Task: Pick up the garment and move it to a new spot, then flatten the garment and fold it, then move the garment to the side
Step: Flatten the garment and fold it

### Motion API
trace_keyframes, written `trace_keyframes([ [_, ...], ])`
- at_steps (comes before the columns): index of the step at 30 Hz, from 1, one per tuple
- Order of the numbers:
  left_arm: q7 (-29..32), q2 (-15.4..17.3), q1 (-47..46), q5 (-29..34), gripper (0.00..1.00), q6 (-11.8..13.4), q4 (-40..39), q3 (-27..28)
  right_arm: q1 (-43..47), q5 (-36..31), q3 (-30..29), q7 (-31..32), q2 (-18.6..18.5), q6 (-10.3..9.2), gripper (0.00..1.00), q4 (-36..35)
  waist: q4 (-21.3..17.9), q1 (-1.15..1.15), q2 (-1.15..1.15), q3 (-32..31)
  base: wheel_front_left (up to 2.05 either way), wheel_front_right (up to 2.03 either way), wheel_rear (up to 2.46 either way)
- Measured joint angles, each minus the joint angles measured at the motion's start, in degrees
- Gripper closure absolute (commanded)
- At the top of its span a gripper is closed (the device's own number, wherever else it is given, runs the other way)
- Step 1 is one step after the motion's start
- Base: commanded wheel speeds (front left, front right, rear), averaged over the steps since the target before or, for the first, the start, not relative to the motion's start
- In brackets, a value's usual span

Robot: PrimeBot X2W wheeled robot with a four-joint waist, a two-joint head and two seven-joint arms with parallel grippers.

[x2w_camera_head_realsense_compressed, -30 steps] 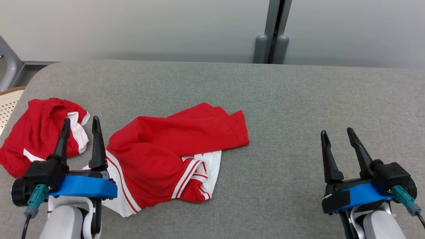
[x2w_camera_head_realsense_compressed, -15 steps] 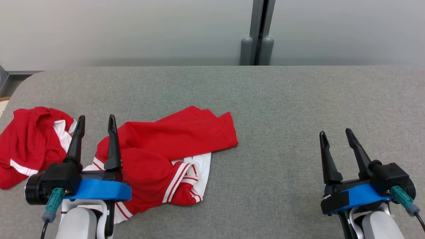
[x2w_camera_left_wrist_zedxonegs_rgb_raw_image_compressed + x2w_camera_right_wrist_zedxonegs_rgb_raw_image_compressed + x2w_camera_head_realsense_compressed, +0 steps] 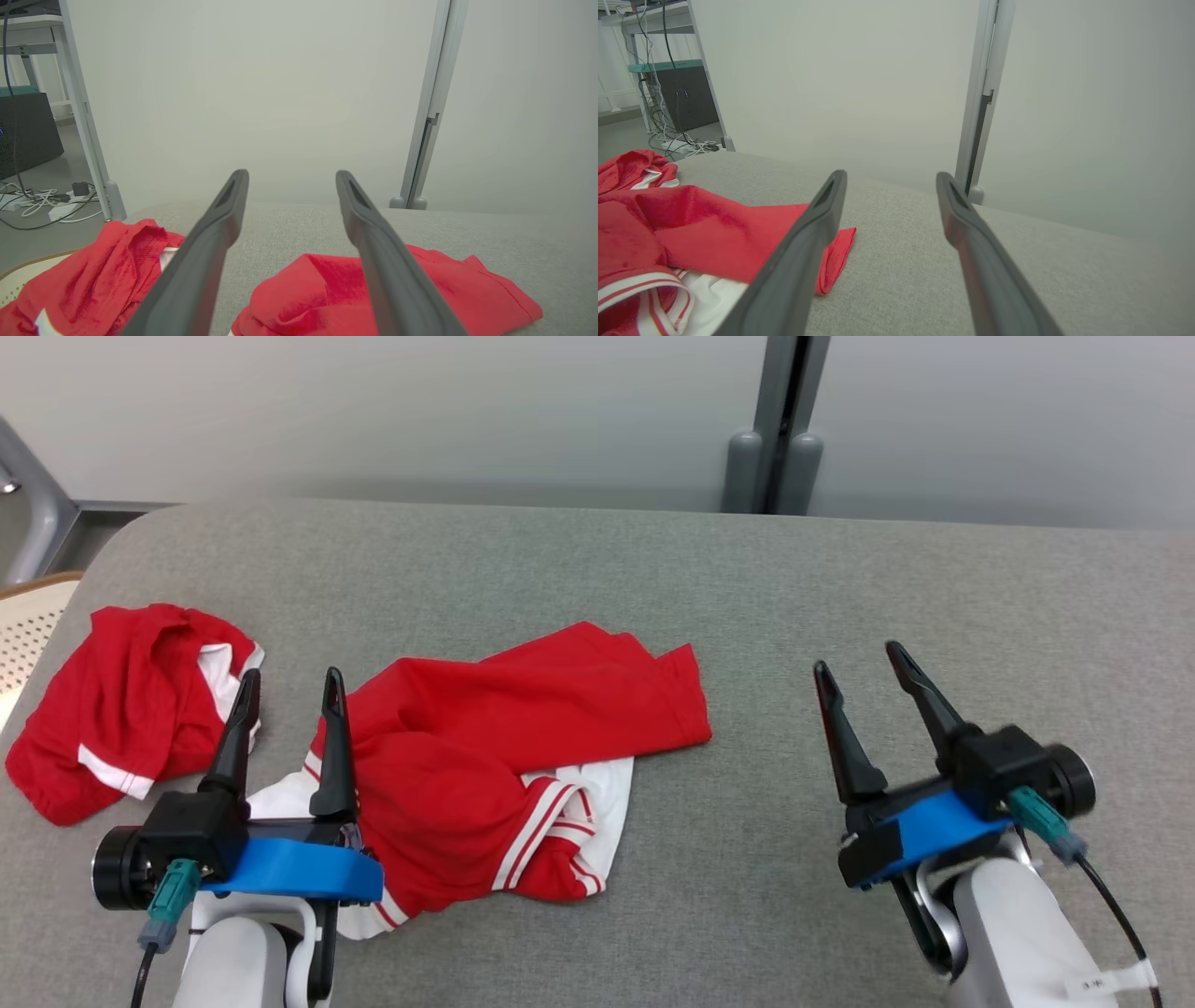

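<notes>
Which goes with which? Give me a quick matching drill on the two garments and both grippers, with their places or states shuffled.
Column one:
1. larger red garment
2. smaller red garment
3. left gripper
4. right gripper

Column two:
A. open, above bare grey table, right of both garments
B. crumpled near the table's left edge
C. open, fingers pointing between the two garments
D. spread mid-table, between the grippers

Pairs: 1-D, 2-B, 3-C, 4-A

The right gripper point(image 3: 890, 176) is spread wide above the grey table point(image 3: 901, 266), with nothing between its fingers. Left of them lies the red-and-white garment point(image 3: 705, 228), its nearest corner well clear of the nearer finger.
</notes>
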Motion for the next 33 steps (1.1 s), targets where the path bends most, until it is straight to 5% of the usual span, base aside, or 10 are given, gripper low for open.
trace_keyframes([
  [14, 0.0, -2.0, -1.9, 0.0, 0.00, -0.9, -0.2, -0.2, -18.9, -0.1, 12.6, 2.4, -2.5, 0.01, 0.00, 20.9, 8.8, 0.01, 0.00, 4.5, 0.00, 0.00, 0.00],
  [30, 0.0, -2.6, -2.5, -1.6, 0.00, -0.3, -0.4, -1.9, -24.7, 1.5, 14.7, 3.2, -3.9, 0.01, 0.00, 44.0, 14.1, 0.00, 0.00, 7.6, 0.00, 0.00, 0.00],
  [31, 0.0, -2.6, -2.5, -1.8, 0.00, -0.3, -0.3, -2.1, -25.0, 1.8, 15.0, 3.2, -3.7, 0.00, 0.06, 44.7, 14.1, 0.00, 0.00, 7.6, 0.00, 0.00, 0.00],
  [32, 0.0, -2.6, -2.5, -2.0, 0.00, -0.2, -0.3, -2.2, -25.3, 2.4, 15.3, 3.2, -3.4, 0.00, 0.39, 45.3, 14.0, 0.00, 0.00, 7.6, 0.00, 0.00, 0.00],
  [33, 0.0, -2.6, -2.5, -2.1, 0.00, -0.2, -0.3, -2.3, -25.6, 2.8, 15.6, 3.2, -3.2, 0.00, 1.00, 45.7, 13.9, 0.00, 0.00, 7.6, 0.00, 0.00, 0.00],
])
